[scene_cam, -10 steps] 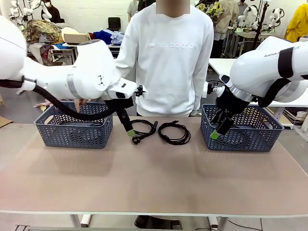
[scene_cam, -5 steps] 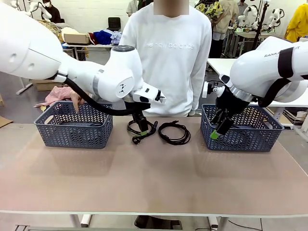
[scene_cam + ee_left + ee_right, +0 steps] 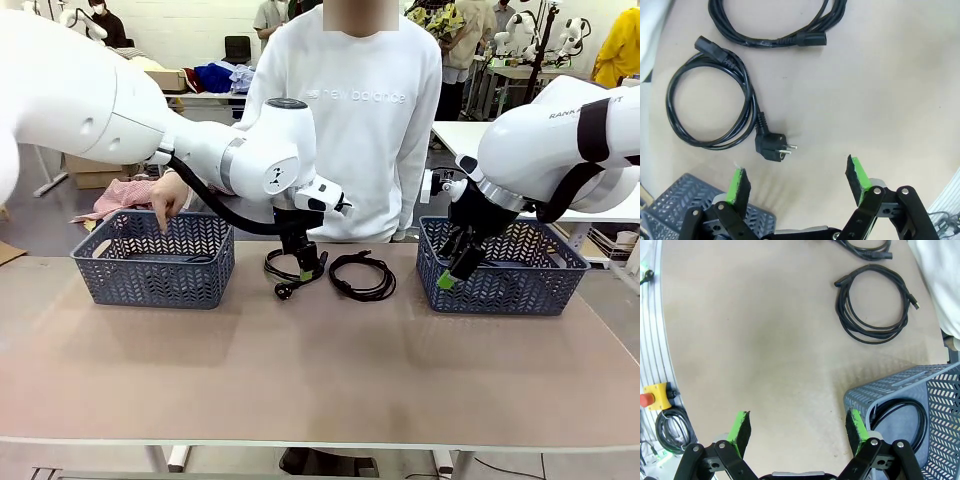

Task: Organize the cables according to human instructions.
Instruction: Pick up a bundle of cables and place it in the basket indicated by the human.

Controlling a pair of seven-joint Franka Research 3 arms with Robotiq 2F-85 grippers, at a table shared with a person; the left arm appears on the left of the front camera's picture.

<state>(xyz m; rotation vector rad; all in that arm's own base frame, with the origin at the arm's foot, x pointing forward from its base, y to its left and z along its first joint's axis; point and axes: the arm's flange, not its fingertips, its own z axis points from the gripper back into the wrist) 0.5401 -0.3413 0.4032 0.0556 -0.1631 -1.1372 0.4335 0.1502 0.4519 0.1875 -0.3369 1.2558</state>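
The person's hand points into the left basket at the table's far-left corner, so the step in hand seems to be fetching the cable with the angled plug, which lies mid far edge beside a second cable. The left gripper hovers over it, jaws wide and empty; next it should lower and close on the coiled cord. The right gripper, also wide and empty, hangs by the right basket.

Bright even light, soft shadows, wide-angle distortion
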